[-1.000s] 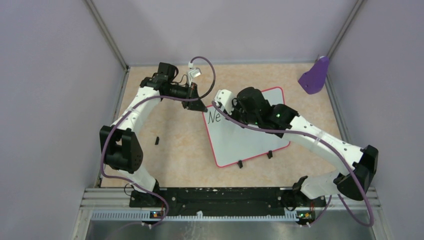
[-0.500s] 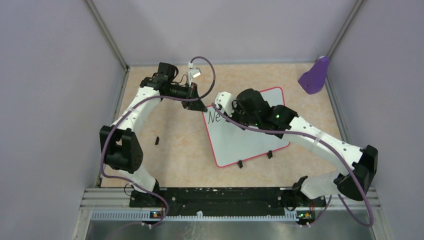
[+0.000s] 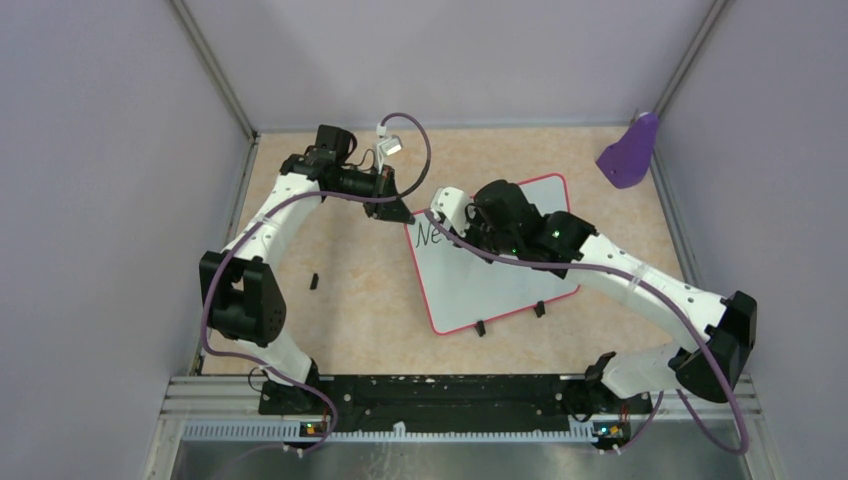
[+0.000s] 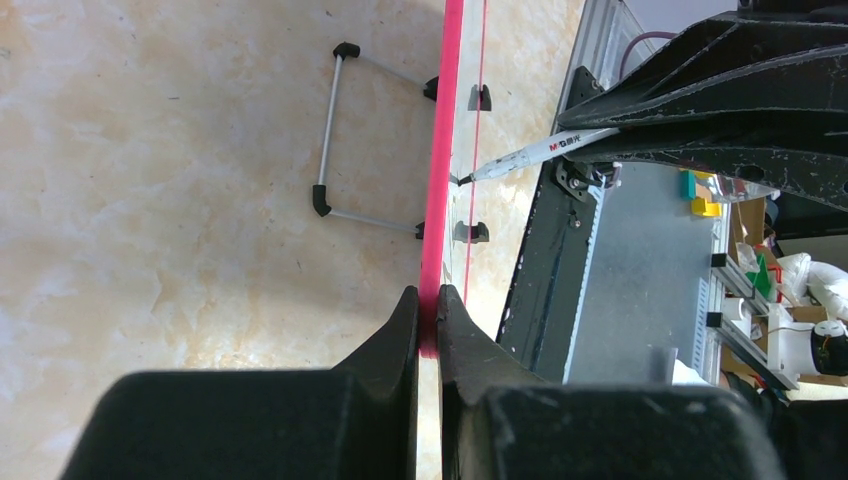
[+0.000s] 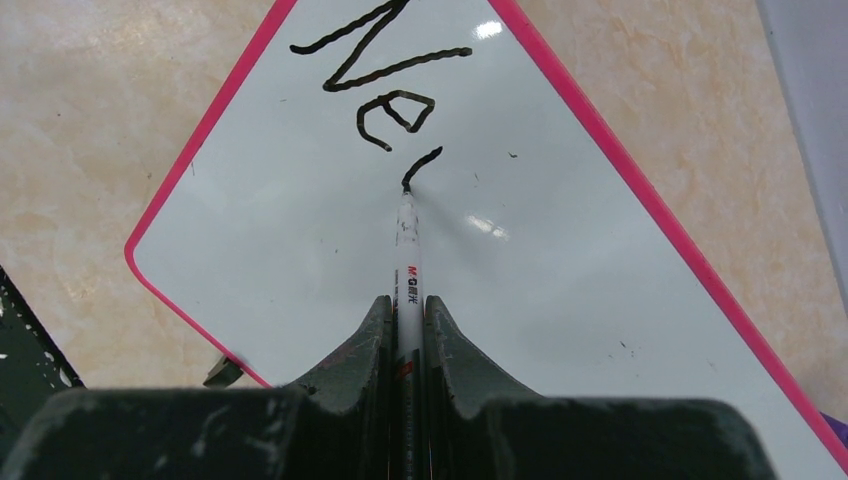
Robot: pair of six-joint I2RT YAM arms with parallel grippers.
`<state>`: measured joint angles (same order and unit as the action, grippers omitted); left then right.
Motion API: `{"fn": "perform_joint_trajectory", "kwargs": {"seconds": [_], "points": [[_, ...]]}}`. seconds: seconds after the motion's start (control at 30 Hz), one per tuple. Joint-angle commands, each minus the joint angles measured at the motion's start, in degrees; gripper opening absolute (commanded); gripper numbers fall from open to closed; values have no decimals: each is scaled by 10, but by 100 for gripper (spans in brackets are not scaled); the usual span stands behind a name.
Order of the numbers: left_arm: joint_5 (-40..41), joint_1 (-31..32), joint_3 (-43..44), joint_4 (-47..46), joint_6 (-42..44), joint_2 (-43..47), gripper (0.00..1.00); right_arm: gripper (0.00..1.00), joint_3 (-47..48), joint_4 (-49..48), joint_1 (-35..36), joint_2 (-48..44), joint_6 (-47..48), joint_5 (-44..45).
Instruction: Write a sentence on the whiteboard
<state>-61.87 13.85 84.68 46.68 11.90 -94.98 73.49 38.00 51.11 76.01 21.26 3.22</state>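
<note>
The whiteboard [image 3: 505,275] with its pink rim lies tilted on the table. My left gripper [image 3: 408,217] is shut on its rim [image 4: 436,250] at the far left corner. My right gripper [image 5: 408,305] is shut on a white marker [image 5: 407,250], its tip touching the board. The sentence [image 5: 385,85] reads "Ne" plus a short fresh stroke [image 5: 420,165]. In the top view the writing [image 3: 430,234] shows beside my right gripper [image 3: 447,225]. The marker also shows in the left wrist view [image 4: 540,152], tip on the board.
A purple object [image 3: 630,150] lies at the far right corner. A small black piece [image 3: 314,281] lies on the table left of the board. The board's wire stand [image 4: 335,130] and black clip feet [image 3: 480,327] stick out. Walls enclose the table.
My right gripper has shifted slightly right along the board with the marker. The left arm has not moved.
</note>
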Motion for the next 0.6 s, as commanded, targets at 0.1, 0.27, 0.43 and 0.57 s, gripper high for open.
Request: {"fn": "perform_joint_trajectory", "kwargs": {"seconds": [0.1, 0.27, 0.43, 0.57], "points": [[-2, 6, -3, 5, 0, 14, 0, 0, 24, -13, -21, -13, -2, 36], [-1, 6, -3, 5, 0, 13, 0, 0, 32, -21, -25, -8, -3, 35], [1, 6, -5, 5, 0, 15, 0, 0, 34, -29, -25, -2, -3, 38], [1, 6, -5, 5, 0, 16, 0, 0, 38, -29, -28, 1, -3, 41]]}}
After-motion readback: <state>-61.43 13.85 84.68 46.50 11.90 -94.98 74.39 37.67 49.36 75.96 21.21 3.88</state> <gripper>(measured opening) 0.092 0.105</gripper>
